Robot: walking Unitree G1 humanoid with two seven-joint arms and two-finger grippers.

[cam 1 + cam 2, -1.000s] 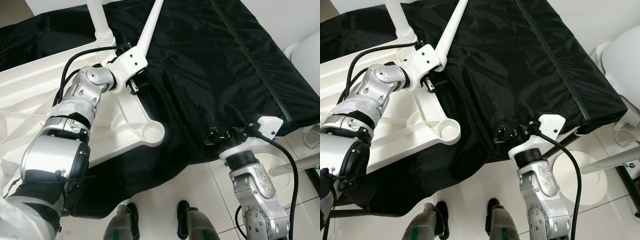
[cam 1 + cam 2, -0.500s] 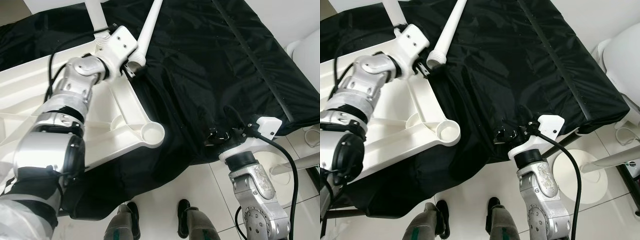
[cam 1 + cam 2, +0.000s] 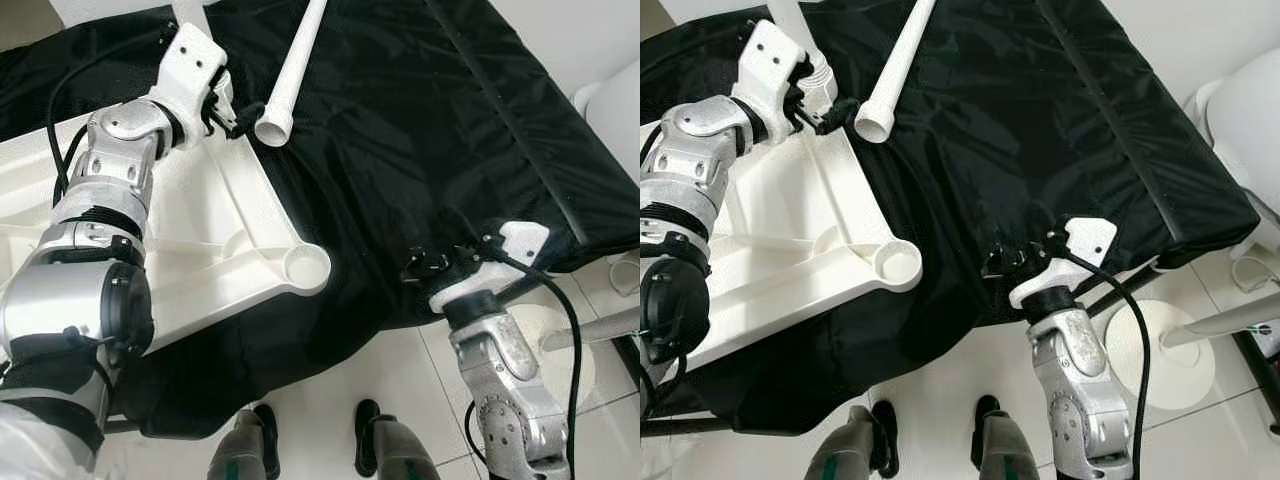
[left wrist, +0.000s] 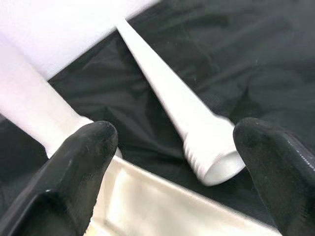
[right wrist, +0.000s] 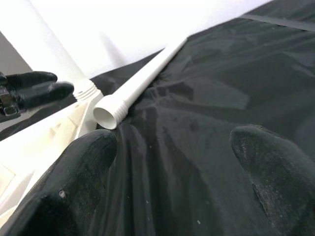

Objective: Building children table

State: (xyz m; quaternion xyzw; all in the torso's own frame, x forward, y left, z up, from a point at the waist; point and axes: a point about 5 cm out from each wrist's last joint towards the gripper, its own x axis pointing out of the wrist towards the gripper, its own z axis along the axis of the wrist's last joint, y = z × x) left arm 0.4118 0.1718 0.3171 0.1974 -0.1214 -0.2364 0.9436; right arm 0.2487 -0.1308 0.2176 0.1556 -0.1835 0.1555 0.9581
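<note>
White plastic tabletop (image 3: 200, 260) lies underside-up on black cloth (image 3: 420, 130), presumably so its empty corner socket (image 3: 305, 266) at 6 o'clock can take a leg. Loose leg (image 3: 290, 70) lies at 12, threaded end toward the left hand (image 3: 228, 112), open and empty beside it. Right hand (image 3: 440, 265), open, hovers at the cloth's near edge; bare cloth between them.

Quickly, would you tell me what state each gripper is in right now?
Left gripper: open, holding nothing, beside the loose white table leg.
Right gripper: open, holding nothing, over the black cloth.
</note>
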